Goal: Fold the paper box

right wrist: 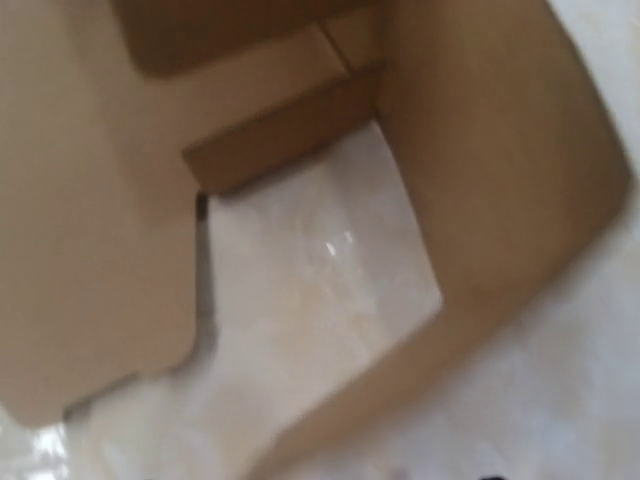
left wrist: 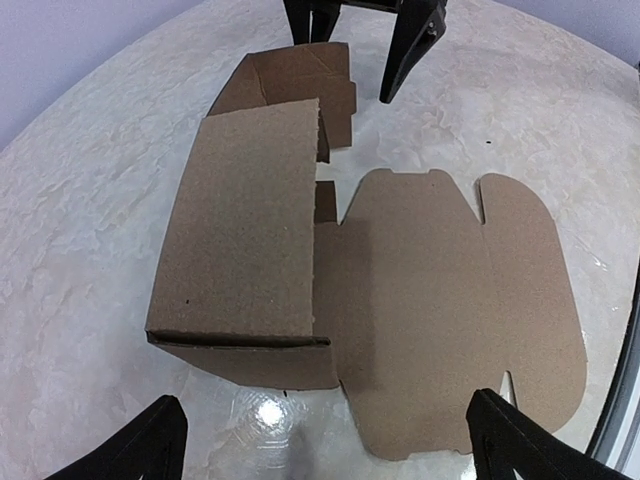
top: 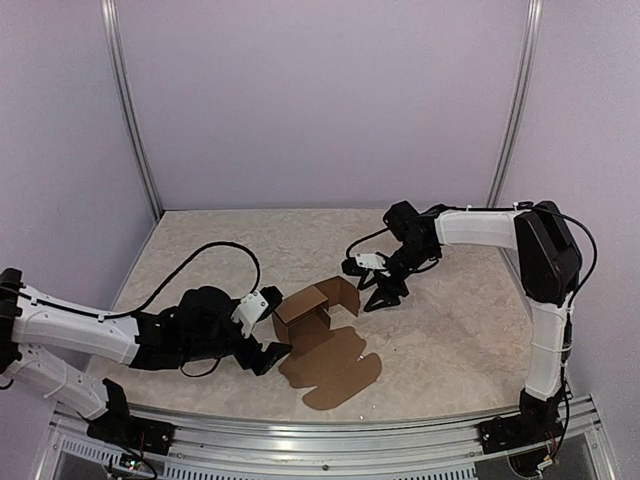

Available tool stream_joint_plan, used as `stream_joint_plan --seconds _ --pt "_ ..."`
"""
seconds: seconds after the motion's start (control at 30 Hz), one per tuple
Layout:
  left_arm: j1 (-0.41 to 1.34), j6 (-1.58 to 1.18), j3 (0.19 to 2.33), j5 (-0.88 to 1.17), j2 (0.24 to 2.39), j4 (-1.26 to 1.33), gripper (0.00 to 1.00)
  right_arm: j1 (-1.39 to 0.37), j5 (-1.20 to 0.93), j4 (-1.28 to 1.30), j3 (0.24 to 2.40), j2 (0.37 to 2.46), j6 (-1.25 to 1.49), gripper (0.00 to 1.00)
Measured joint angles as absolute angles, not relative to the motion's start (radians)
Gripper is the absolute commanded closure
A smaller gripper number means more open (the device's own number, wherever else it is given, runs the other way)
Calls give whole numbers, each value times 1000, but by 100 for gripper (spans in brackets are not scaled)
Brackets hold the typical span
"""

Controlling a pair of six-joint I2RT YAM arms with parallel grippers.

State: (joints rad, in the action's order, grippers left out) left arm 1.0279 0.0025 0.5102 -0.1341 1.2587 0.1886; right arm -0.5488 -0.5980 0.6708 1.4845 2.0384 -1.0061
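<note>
Brown cardboard, half formed, is the centre of this moment, but I begin at the left. The left pincer (top: 273, 322) is held above the bench (top: 460, 340), its jaws spread wide and holding nothing. In its wrist view the two fingers (left wrist: 150, 445) frame the near side of the paper box (top: 322, 345) and, as far as I can tell, do not touch it.

The paper box sits in the middle of the bench, between both pincers. Its body part has walls raised, while the big lid panel with rounded flaps lies flat. The long axis goes from the standing flap at the far side toward the near edge of the bench, leaning a little to the right. The flat lid end points to that near edge.

On the right, the right pincer (top: 384, 297) stands just beside the far flap, jaws apart and empty. Its own wrist view is blurred and shows cardboard very close and some of the bench.

I judge the step in hand to be forming the side walls, with the lid not yet closed. The next move probably calls for one pincer to steady the raised body while the other goes under the flat panel and turns it over.
</note>
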Motion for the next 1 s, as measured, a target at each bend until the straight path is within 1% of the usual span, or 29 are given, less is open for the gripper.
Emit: stream_joint_plan --seconds 0.27,0.4,0.63,0.8,1.0 --pt "992 17 508 -192 1374 321 3 -483 -588 714 1617 2078 -1033 34" --pt "960 47 503 -173 1424 393 7 -481 -562 690 1657 2140 -1040 37" --pt "896 107 485 -50 1497 509 14 -501 -531 666 1658 2222 -1056 38" --pt "889 140 486 14 1568 564 17 -537 -559 659 1636 2199 -1058 37" --pt "887 154 487 39 1616 578 22 -562 -601 667 1600 2151 -1055 36"
